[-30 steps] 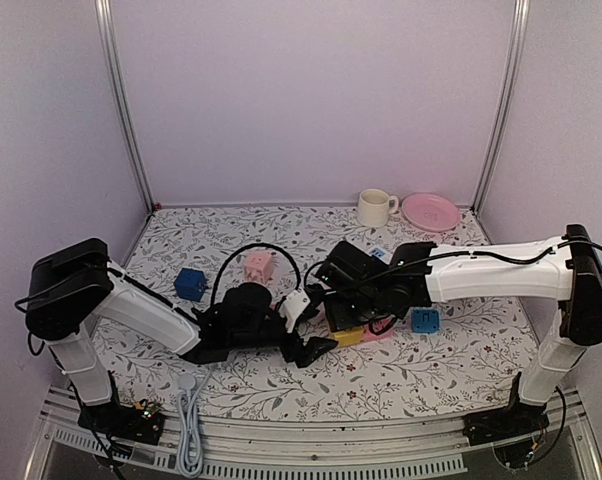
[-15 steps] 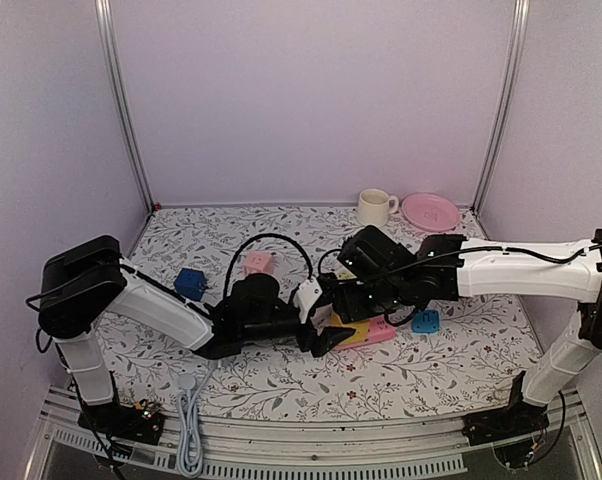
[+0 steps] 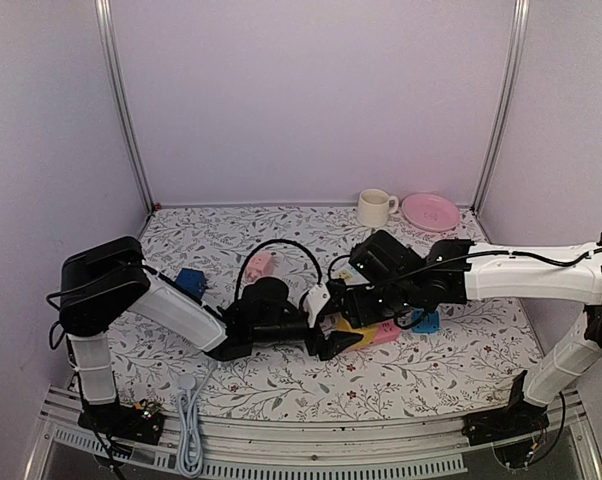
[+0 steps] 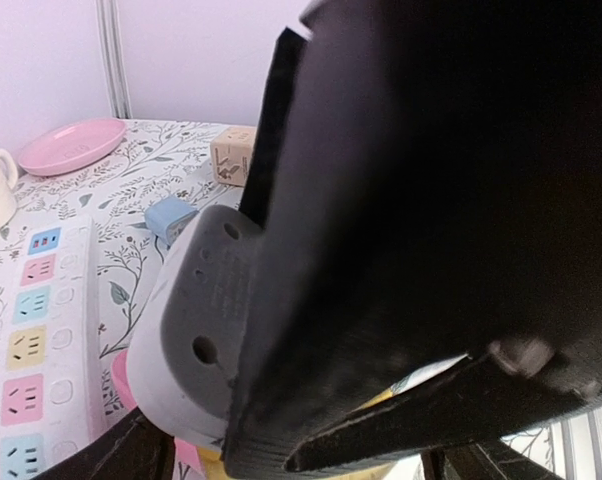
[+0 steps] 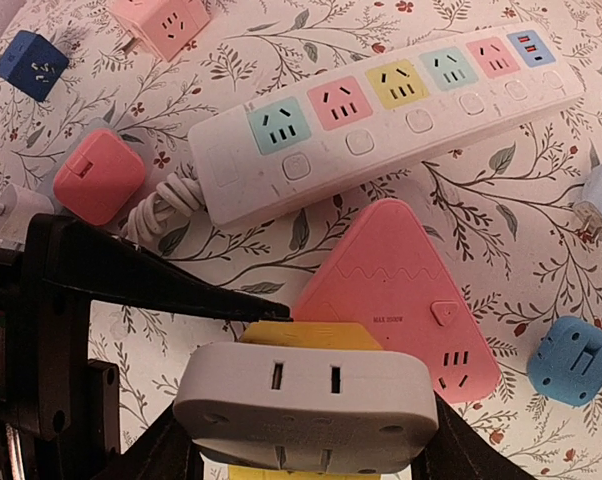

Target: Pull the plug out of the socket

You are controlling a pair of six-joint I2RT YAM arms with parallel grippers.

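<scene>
Right hand (image 5: 306, 432) is pinching the white plug (image 5: 306, 395) by its two ends. The plug sits on a yellow block (image 5: 303, 335), which overlaps the near edge of the pink socket (image 5: 401, 300). All of this is mid-counter (image 3: 281, 385), just in front of the power strip (image 5: 381, 110). Left hand (image 3: 326, 322) is spread, one black finger (image 5: 151, 285) pointing at the yellow block from the side. Can't tell if it touches.
</scene>
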